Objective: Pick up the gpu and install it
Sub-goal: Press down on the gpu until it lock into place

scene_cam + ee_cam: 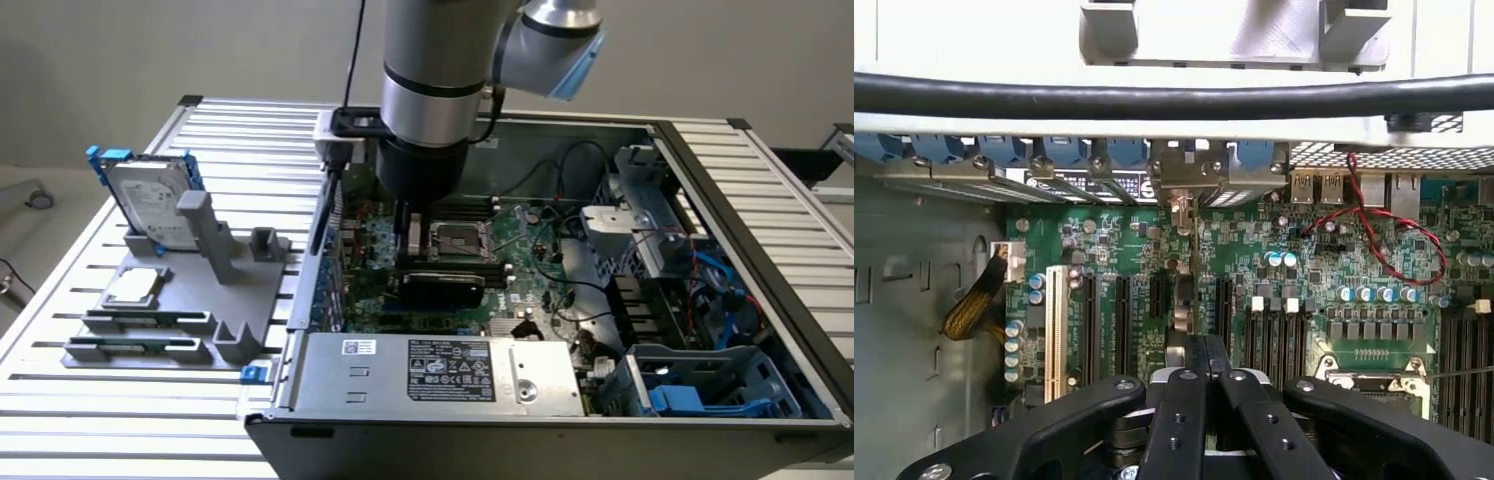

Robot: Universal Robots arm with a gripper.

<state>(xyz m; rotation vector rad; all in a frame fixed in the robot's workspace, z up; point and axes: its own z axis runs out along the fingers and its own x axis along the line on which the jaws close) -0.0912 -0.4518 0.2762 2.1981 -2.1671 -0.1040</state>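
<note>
The gpu (1184,290) stands on edge in a slot of the green motherboard (1314,250), inside the open computer case (747,190). Its silver end bracket (1184,175) sits against the case's rear wall. In the exterior view its glossy black shroud (441,288) faces the camera, just in front of the CPU socket (463,240). My gripper (1204,365) reaches straight down into the case and is shut, its black fingers pressed together over the card's near end. In the exterior view the gripper (424,262) hangs under the grey arm. Whether it touches the card's edge, I cannot tell.
Left of the case a grey fixture (200,300) holds a silver hard drive with a blue frame (147,195) and a small square CPU chip (134,287). The power supply (441,370) fills the left half of the case's front. A red wire (1394,250) and several upright slots surround the card.
</note>
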